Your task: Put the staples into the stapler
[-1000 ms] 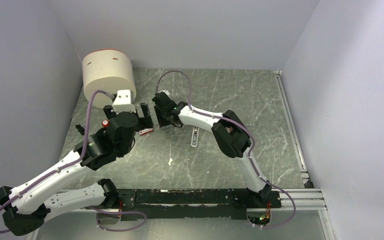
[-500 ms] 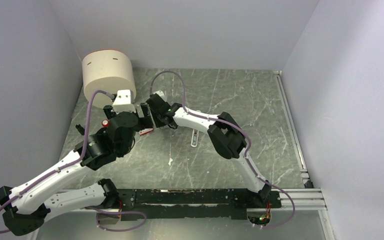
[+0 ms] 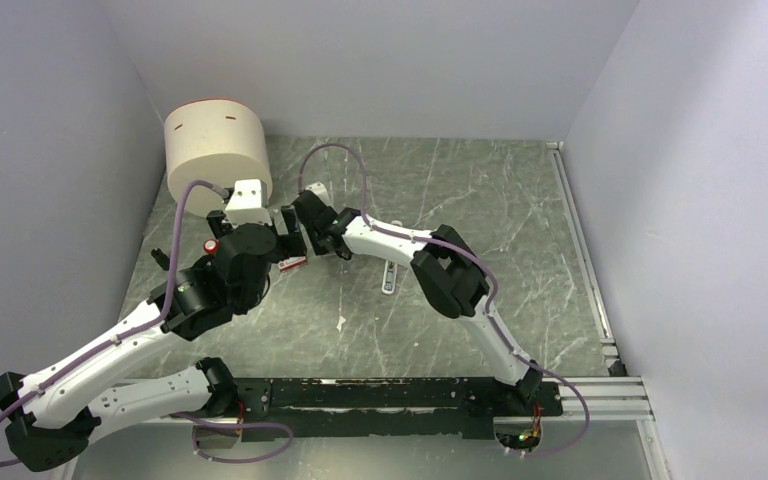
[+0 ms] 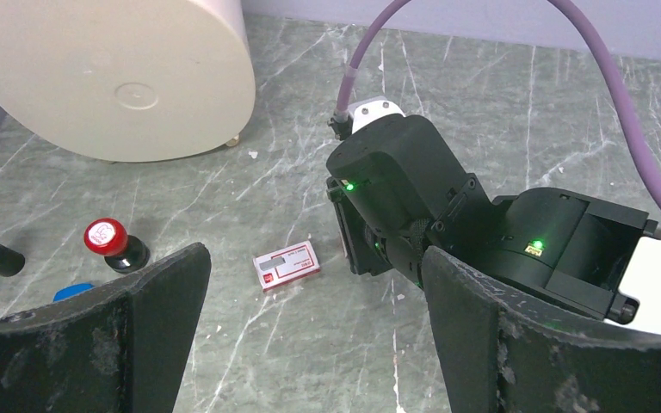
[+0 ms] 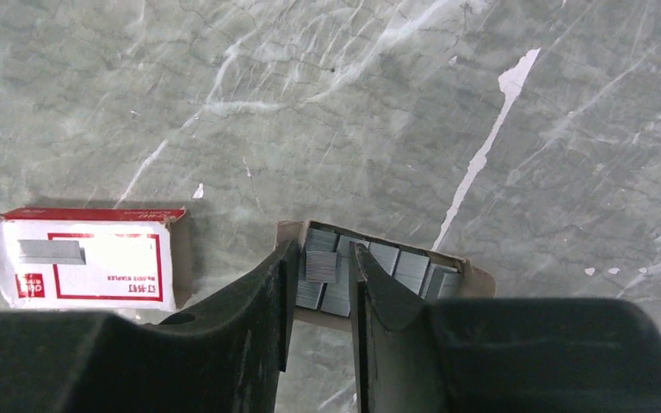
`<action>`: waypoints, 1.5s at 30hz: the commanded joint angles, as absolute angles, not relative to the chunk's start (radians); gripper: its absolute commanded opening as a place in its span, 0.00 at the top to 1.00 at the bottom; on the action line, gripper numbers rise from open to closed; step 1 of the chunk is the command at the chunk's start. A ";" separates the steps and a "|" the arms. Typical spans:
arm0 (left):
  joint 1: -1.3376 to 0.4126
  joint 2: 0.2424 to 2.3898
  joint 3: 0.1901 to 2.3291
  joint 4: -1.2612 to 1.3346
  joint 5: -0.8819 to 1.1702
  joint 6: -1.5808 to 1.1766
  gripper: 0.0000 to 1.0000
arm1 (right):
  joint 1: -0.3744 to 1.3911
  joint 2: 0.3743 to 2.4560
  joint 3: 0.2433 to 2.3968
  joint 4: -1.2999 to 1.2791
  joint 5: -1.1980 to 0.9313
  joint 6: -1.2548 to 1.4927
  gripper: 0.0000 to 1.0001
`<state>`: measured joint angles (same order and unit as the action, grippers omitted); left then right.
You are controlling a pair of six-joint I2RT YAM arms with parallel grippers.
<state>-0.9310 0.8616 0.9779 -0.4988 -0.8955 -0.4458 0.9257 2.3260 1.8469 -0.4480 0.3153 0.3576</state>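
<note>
Because staples come as thin glued strips, the strips of staples (image 5: 396, 268) packed in the open cardboard tray (image 5: 473, 277) are light but brittle. They are stiff along their length, and they are likely to snap or shed pieces if twisted or levered against their neighbours. The metal is smooth, so I judge that a pinch across the two long flat sides, near the middle of one strip, will hold best, followed by a straight lift out of the tray.

The right gripper (image 5: 323, 258) is placed for that: its fingers are narrowly apart and straddle one strip at the left end of the tray. A sliver of space shows beside the strip, so it does not look pinched yet. The empty red-and-white staple box (image 5: 86, 258) lies just left of the tray on the marble table (image 5: 224, 86), apart from it.

The left gripper (image 4: 311, 258) hangs over the same spot with its fingers spread wide, holding nothing. The slim white stapler (image 3: 390, 273) lies untouched on the table to the right of both grippers, near the right arm's forearm. It is rigid and should be easy to hold across its narrow sides.
</note>
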 commanded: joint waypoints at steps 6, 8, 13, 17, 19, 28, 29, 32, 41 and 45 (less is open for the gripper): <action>-0.927 0.869 0.976 -0.492 -0.928 -0.457 0.03 | 0.946 2.364 1.907 -0.486 0.406 0.351 0.73; -0.927 0.871 0.977 -0.492 -0.930 -0.458 0.03 | 0.952 2.356 1.906 -0.487 0.412 0.354 0.75; -0.928 0.874 0.979 -0.494 -0.928 -0.459 0.03 | 0.952 2.314 1.880 -0.468 0.419 0.363 0.77; -0.927 0.873 0.978 -0.494 -0.930 -0.459 0.03 | 0.952 2.277 1.857 -0.457 0.417 0.375 0.77; -0.927 0.869 0.979 -0.495 -0.932 -0.460 0.03 | 0.953 2.260 1.843 -0.452 0.417 0.380 0.77; -0.928 0.850 0.974 -0.497 -0.938 -0.468 0.03 | 0.952 2.184 1.772 -0.466 0.393 0.417 0.77; -0.927 0.849 0.974 -0.497 -0.938 -0.469 0.03 | 0.953 2.177 1.758 -0.470 0.387 0.425 0.77; -0.926 0.844 0.974 -0.499 -0.940 -0.470 0.03 | 0.952 2.144 1.703 -0.477 0.354 0.449 0.77; -0.926 0.843 0.974 -0.495 -0.939 -0.475 0.03 | 0.965 2.034 1.487 -0.502 0.260 0.523 0.76; -0.927 0.839 0.972 -0.492 -0.933 -0.478 0.03 | 0.967 2.023 1.427 -0.528 0.265 0.559 0.76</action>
<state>-0.9310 0.8516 0.9779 -0.5003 -0.9154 -0.4614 0.9604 2.0590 1.4704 -0.4988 0.2749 0.5041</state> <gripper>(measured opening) 0.971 0.235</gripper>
